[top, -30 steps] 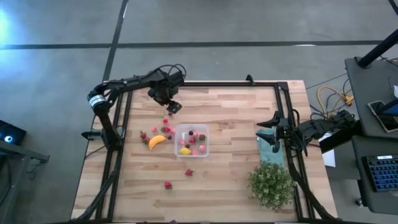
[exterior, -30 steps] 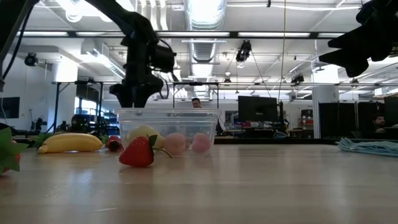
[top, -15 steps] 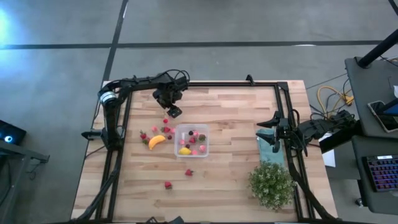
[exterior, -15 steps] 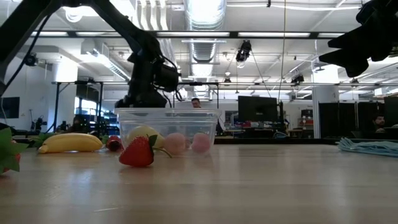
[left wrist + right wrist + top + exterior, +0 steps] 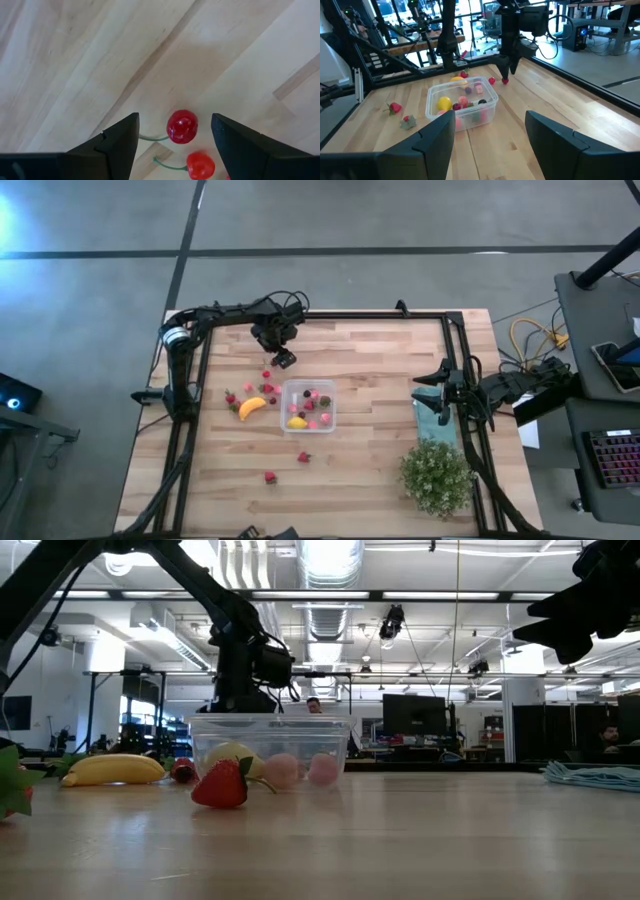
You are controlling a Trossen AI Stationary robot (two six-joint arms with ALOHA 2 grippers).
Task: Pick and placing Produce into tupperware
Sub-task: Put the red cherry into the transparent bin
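Near the worktop's left edge lie the loose pieces of produce: a small cluster of red berries and an orange-yellow curved piece, with more red berries between them and the far edge. Over those, toward the far-left corner, the left gripper hangs low with its fingers spread wide and nothing between them; its wrist view shows a red cherry on a green stalk lying on the wood in the gap between the fingertips, with a second cherry just beside it. The step in hand looks like the reach for another berry, before any grasp. The next move calls for a straight descent so that the fingers bracket the one cherry without catching its neighbour, then a close, a lift, and a short carry to the tupperware, which sits left of the worktop's centre and already holds a yellow lemon and several pink and red pieces. Two more berries lie toward the near edge. At the right edge the right gripper waits above the teal cloth, its fingers wide apart and holding nothing, with a green bushy plant at the near-right corner.
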